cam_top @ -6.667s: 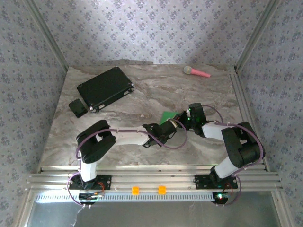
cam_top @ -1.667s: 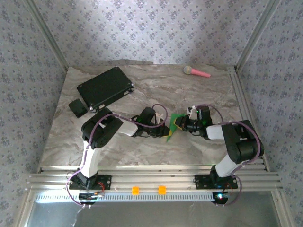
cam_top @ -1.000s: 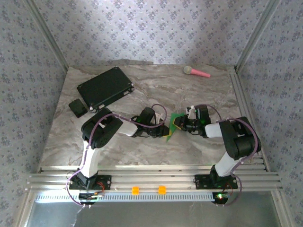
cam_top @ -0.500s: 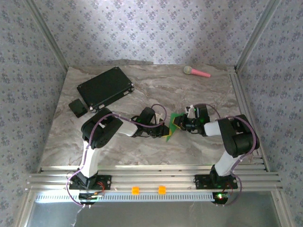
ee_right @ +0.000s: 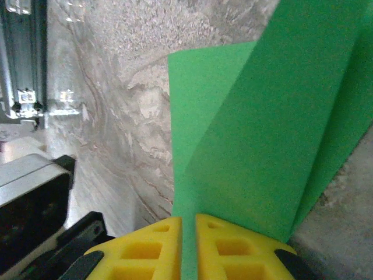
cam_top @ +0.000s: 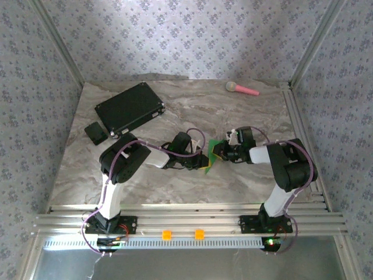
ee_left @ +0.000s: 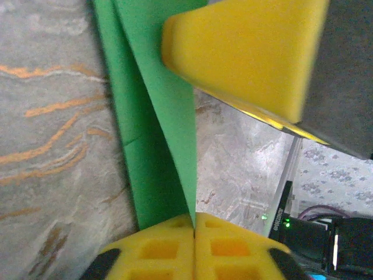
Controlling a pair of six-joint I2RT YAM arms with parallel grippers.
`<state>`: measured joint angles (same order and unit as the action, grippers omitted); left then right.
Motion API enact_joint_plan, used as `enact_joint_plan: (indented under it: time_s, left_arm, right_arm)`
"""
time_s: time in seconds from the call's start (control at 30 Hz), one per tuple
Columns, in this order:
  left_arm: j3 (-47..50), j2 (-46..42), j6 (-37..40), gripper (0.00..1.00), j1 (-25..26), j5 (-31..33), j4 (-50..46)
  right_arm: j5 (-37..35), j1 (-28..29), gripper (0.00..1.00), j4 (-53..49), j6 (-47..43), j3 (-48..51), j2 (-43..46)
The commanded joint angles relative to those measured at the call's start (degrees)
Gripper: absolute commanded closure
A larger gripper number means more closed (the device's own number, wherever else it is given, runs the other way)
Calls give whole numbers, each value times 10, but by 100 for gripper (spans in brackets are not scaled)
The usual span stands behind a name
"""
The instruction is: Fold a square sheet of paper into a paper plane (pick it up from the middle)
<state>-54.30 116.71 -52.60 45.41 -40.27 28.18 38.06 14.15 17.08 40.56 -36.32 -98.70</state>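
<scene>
The square sheet of paper [cam_top: 208, 157], bright green, stands folded and creased between my two grippers at the table's middle; whether it forms a paper plane I cannot tell. My left gripper [cam_top: 201, 155] comes from the left, and its yellow pads [ee_left: 157, 251] meet on a thin upright edge of the green sheet [ee_left: 154, 122]. My right gripper [cam_top: 218, 150] faces it from the right, one of its yellow fingers [ee_left: 250, 52] showing close by in the left wrist view. In the right wrist view, my right gripper [ee_right: 188, 233] stands slightly open around a layered flap of the paper [ee_right: 274, 128].
A black rectangular case [cam_top: 129, 108] and a small black block [cam_top: 95, 133] lie at the back left. A pink-handled microphone-like toy [cam_top: 242, 88] rests at the back right. An aluminium rail [cam_top: 298, 125] runs along the table's right edge.
My right gripper has barely moved across the table. The left arm has shifted and turned its gripper.
</scene>
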Motion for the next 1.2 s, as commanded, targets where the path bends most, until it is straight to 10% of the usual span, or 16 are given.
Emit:
enact_joint_plan:
  time_s: [0.0, 0.77, 1.17]
  left_arm:
    - [13, -6, 33, 82, -11, 55, -127]
    - [7, -45, 104, 84, 10, 12, -188]
    - [-11, -135, 103, 85, 11, 106, -214]
  right_arm:
    - [-54, 9, 84, -96, -36, -7, -21]
    - [-72, 18, 85, -142, -39, -30, -31]
    - [-70, 17, 85, -136, -36, -25, -30]
